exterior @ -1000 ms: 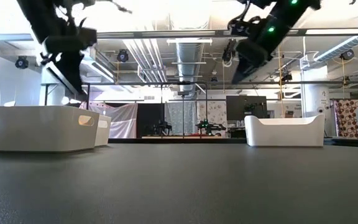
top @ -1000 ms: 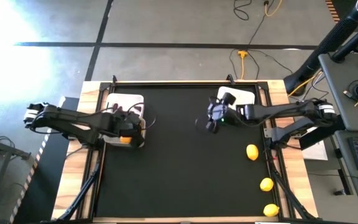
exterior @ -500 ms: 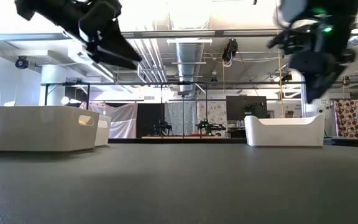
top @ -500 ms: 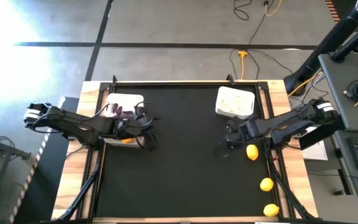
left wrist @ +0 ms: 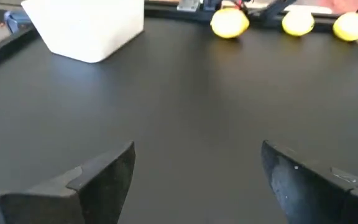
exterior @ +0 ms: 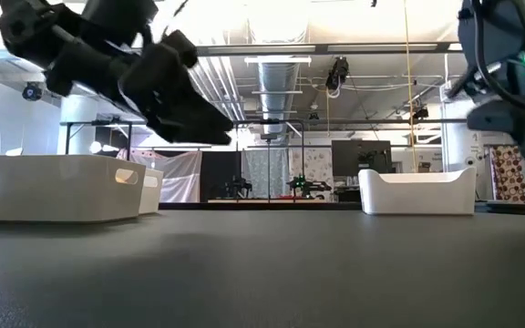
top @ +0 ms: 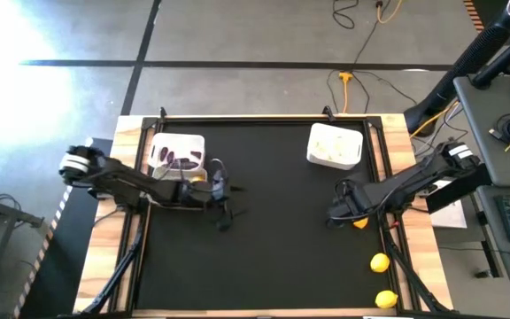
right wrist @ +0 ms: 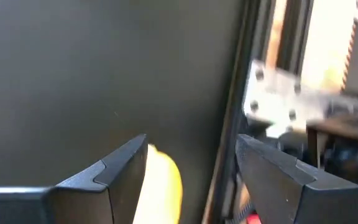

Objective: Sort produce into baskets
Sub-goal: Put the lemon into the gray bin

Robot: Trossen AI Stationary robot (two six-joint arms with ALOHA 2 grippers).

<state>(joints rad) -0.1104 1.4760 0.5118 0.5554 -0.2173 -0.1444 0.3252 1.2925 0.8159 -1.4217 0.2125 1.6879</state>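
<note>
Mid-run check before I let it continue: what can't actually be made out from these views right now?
- Grip on the nearest lemon: the right wrist view cuts it off at the edge, the right gripper covers most of it in the high view; contact unclear.
- Front left basket: the left arm hides most of it from above; contents unreadable.
- All basket contents in the low view: walls block them.
- Purple pieces: too small to count.

Left hand (top: 224, 206) swung out from baskets over mat; right hand (top: 342, 213) dropped onto nearest lemon (top: 359, 222).
</note>
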